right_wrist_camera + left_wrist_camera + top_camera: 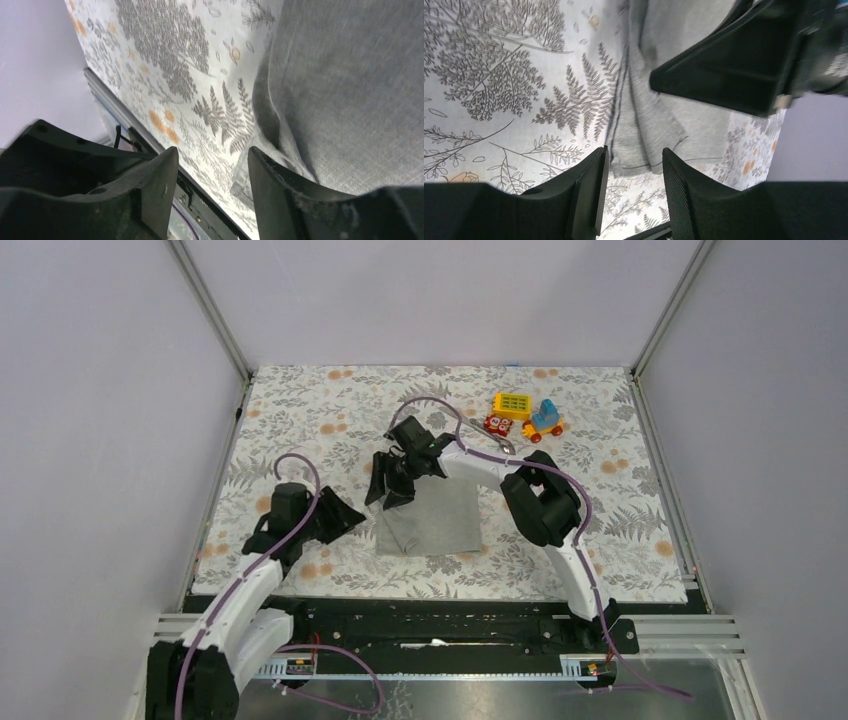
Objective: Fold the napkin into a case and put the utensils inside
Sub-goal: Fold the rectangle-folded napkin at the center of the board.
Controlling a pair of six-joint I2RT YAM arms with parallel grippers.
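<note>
The grey napkin (432, 520) lies on the floral tablecloth, with its left edge turned over in a narrow fold (639, 125). My right gripper (392, 487) is open and empty over the middle of the napkin's left edge; in its wrist view (212, 150) the napkin (350, 85) lies past the right finger. My left gripper (345, 515) is open and empty just left of the napkin; in its wrist view (634, 152) the folded near corner lies beyond the fingertips. A shiny silver utensil (493, 445) lies at the back, partly hidden by the right arm.
A yellow toy block (512, 405), a blue toy car (546, 420) and a small red toy (496, 423) stand at the back right near the utensil. The tablecloth (300, 410) covers the table. A black rail (430, 620) runs along the near edge.
</note>
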